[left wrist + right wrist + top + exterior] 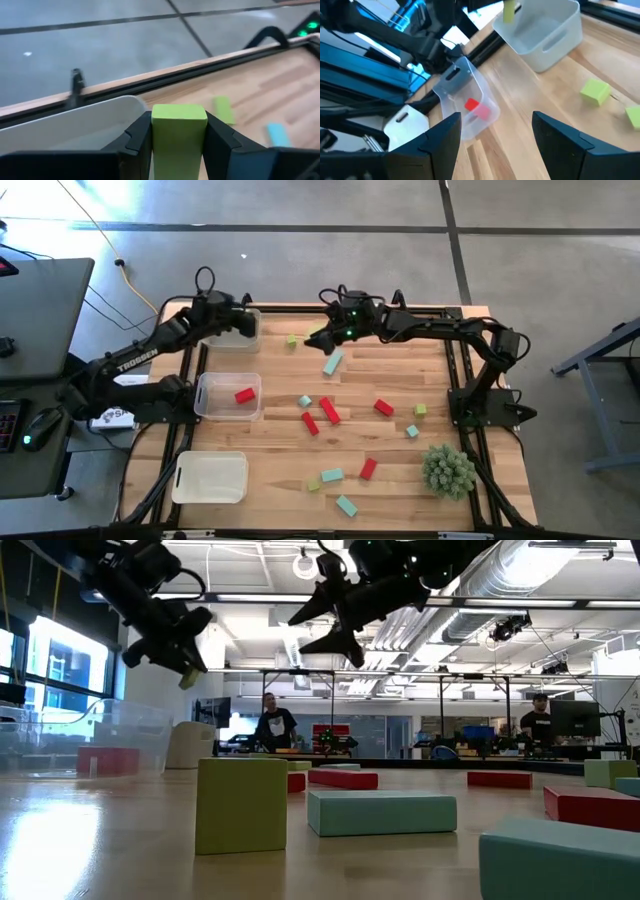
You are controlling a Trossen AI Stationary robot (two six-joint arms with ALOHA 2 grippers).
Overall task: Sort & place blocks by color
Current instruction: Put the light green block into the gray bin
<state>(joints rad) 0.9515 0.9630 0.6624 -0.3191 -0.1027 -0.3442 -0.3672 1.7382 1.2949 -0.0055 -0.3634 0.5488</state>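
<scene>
My left gripper (243, 316) hangs over the far clear bin (236, 330) at the table's far left and is shut on a yellow-green block (179, 131). My right gripper (324, 340) is open above the far middle of the table, touching nothing, close to a yellow-green block (292, 340) and a teal bar (332, 363) that lie flat on the wood. Red, teal and yellow-green blocks are scattered over the middle and near part of the table. One red block (244, 394) lies inside the middle bin (206, 396). My left gripper pinches the yellow-green block by two opposite side faces (156, 135), one dark finger (139, 140) on each. The fingers slant downward from above. The block is lifted clear above the far bin, its free end (187, 681) sticking out past the fingertips.
A third clear bin (210, 478) sits at the near left. A spiky green plant ball (447, 470) stands at the near right. Black frame rails run along the table's edges. People stand in the room far behind the table.
</scene>
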